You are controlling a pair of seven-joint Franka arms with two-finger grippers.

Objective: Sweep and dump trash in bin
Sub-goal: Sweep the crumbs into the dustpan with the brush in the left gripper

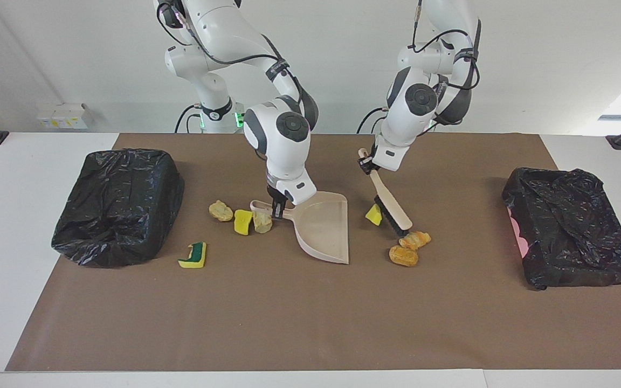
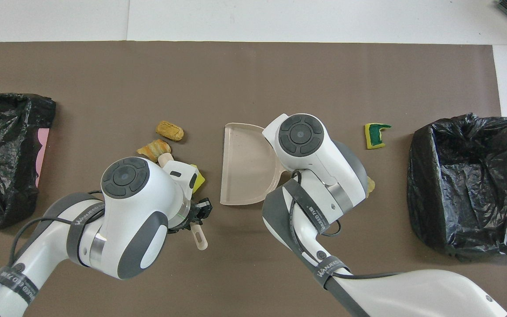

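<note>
Left pincer (image 1: 365, 163) clamped on handle of beige black-bristled brush (image 1: 391, 210); bristles down on brown mat (image 1: 299, 318) of the bench. Right pincer (image 1: 277, 209) grips handle of beige plastic dustpan (image 1: 324, 229), mouth facing brush. Trash: yellow sponge chunk (image 1: 373, 215) between bristles & pan; two orange rock-like lumps (image 1: 408, 248) touching at brush tip; four other bits by pan handle. Advice: keep bristles flat, short strokes toward pan lip, pan pressed down.
</note>
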